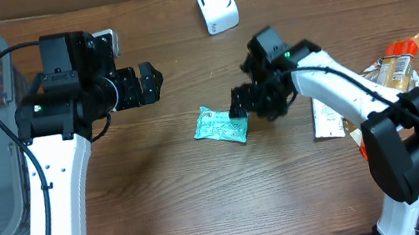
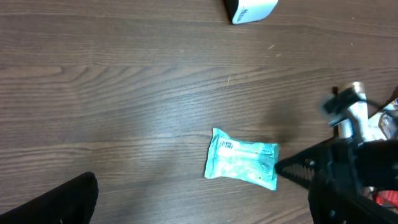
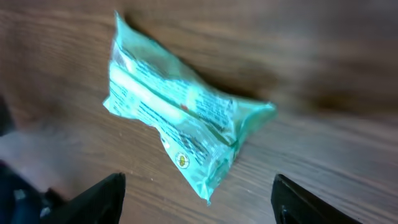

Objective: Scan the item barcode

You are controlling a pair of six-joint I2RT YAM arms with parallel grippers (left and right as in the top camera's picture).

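The mint-green crinkled plastic packet (image 1: 220,124) lies flat on the wooden bench (image 1: 207,210), near its middle. My right pincer (image 1: 239,104) hangs low at the packet's right edge, its jaws spread and released. Seen from that wrist, the packet lies just ahead of the gap between my fingertips (image 3: 102,196). My left pincer (image 1: 155,81) hovers to the far left of the packet, apart from it, also spread wide and released. A white boxy scanner (image 1: 216,4) stands on the far side of the bench.
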